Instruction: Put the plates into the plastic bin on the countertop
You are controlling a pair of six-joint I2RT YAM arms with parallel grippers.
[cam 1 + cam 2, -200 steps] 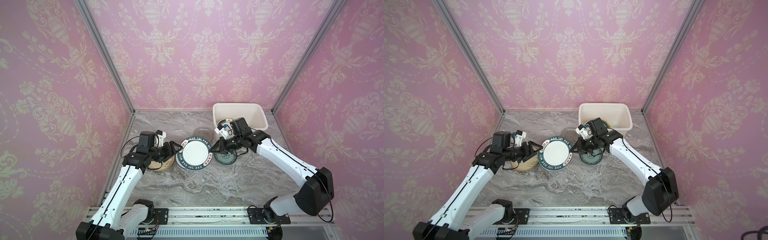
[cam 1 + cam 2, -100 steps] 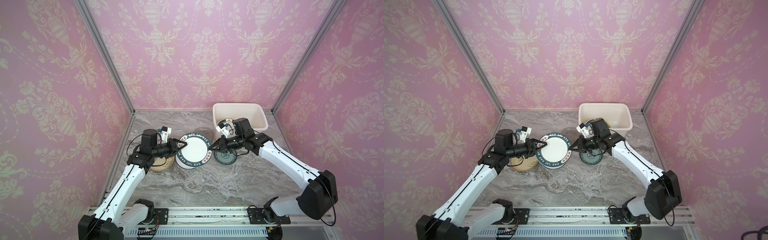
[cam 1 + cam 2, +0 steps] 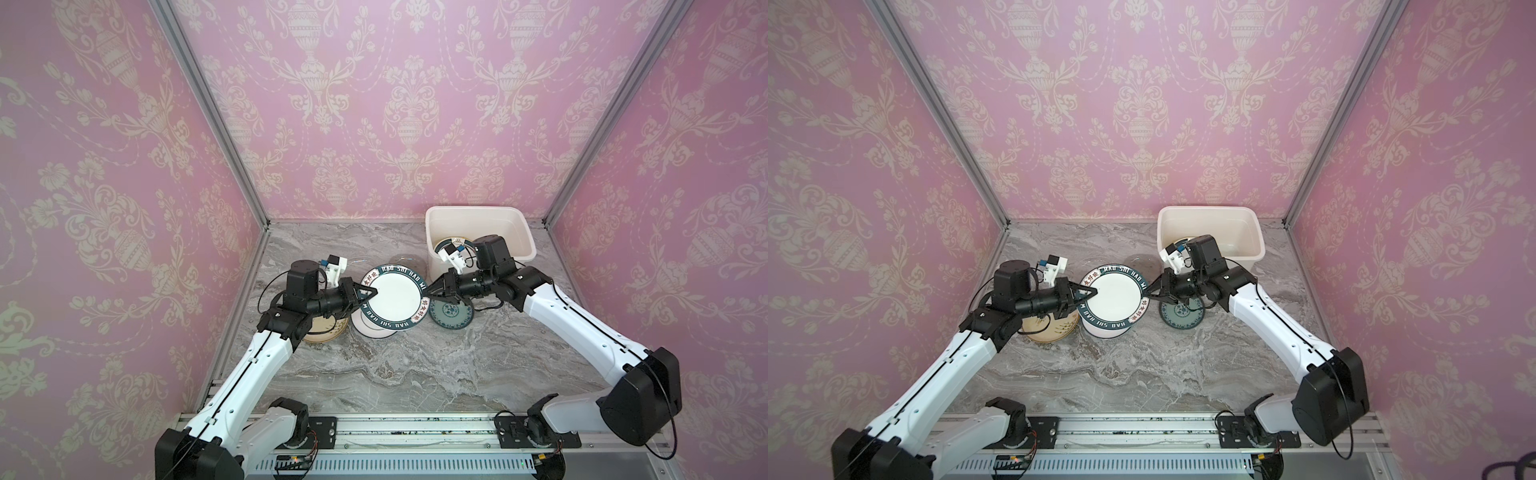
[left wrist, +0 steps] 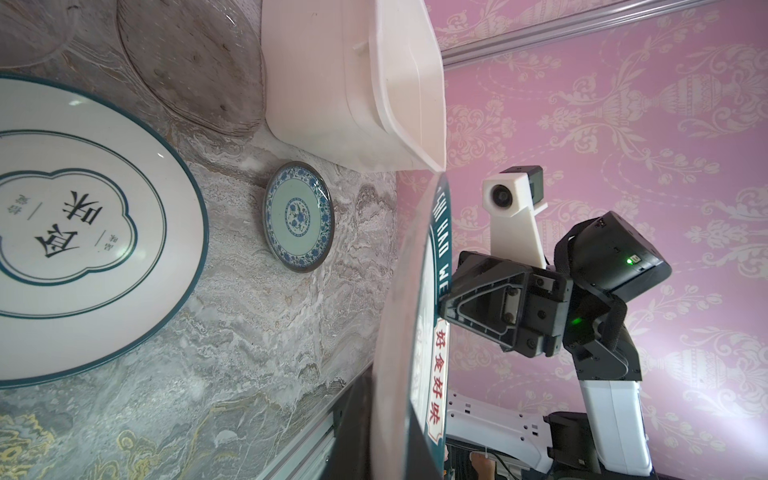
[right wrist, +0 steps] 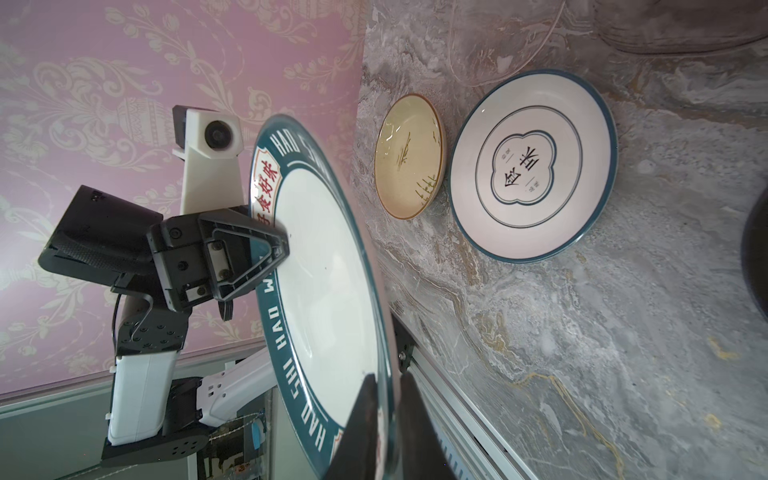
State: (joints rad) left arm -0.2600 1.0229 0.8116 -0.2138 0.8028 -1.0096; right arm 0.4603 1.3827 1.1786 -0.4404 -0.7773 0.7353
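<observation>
A white plate with a dark teal lettered rim [image 3: 392, 297] [image 3: 1113, 297] hangs level above the countertop [image 3: 415, 365], between both arms. My left gripper [image 3: 372, 292] [image 4: 390, 449] is shut on its left rim. My right gripper [image 3: 430, 291] [image 5: 388, 424] pinches the opposite rim, a finger on each face. The white plastic bin [image 3: 478, 208] [image 3: 1208, 209] stands at the back right, behind the right wrist, with one plate [image 3: 455, 241] partly visible inside.
On the countertop lie a white teal-rimmed plate [image 3: 370, 330] [image 5: 536, 166] under the held one, a yellow plate [image 3: 324, 330] under the left wrist, a teal patterned plate [image 3: 451, 313] [image 4: 299, 216] under the right gripper, and clear glass plates [image 3: 409, 262] further back.
My left gripper has reached in from the left and closed on the lettered plate's rim. The plate, held by the right gripper, has shifted slightly right.
</observation>
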